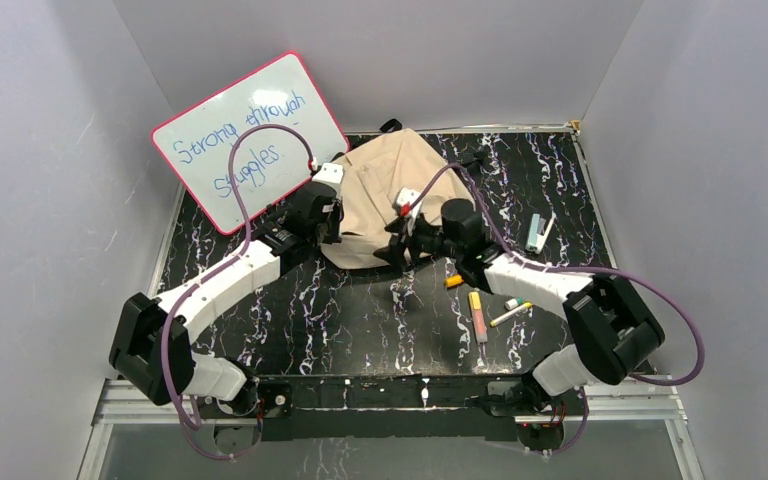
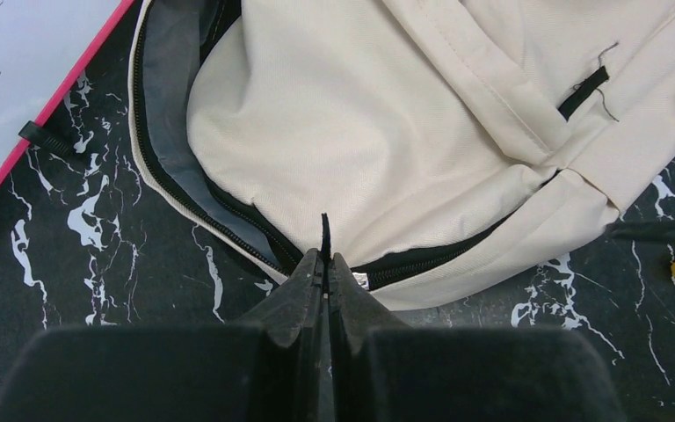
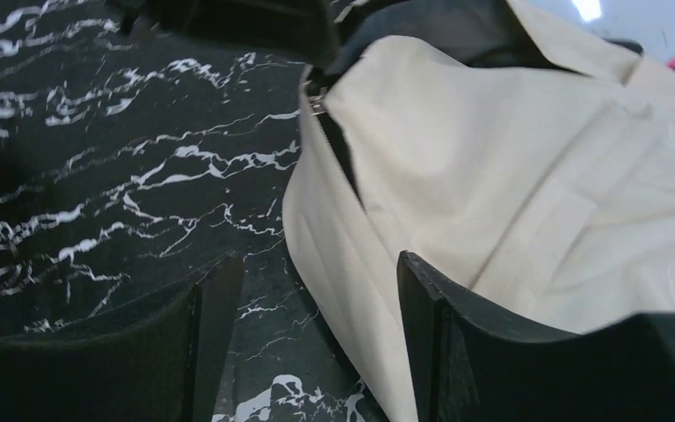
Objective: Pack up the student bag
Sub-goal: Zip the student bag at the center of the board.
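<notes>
The student bag (image 1: 390, 185) is a beige fabric backpack lying at the back middle of the table. Its main zipper is partly open and shows grey lining (image 2: 171, 70). My left gripper (image 2: 326, 259) is shut on the bag's black zipper pull (image 2: 324, 230) at the near edge of the bag (image 2: 360, 132). In the top view the left gripper (image 1: 338, 232) sits at the bag's front left. My right gripper (image 3: 316, 294) stands open at the front right. The bag's lower edge (image 3: 343, 264) lies between its fingers, and the right finger (image 3: 426, 303) rests over the fabric.
A pink-framed whiteboard (image 1: 250, 140) leans at the back left, beside the bag. On the table near the right arm lie a yellow-and-pink marker (image 1: 477, 315), a thin pen (image 1: 510, 313), a small yellow piece (image 1: 454, 281) and a pale green item (image 1: 538, 233).
</notes>
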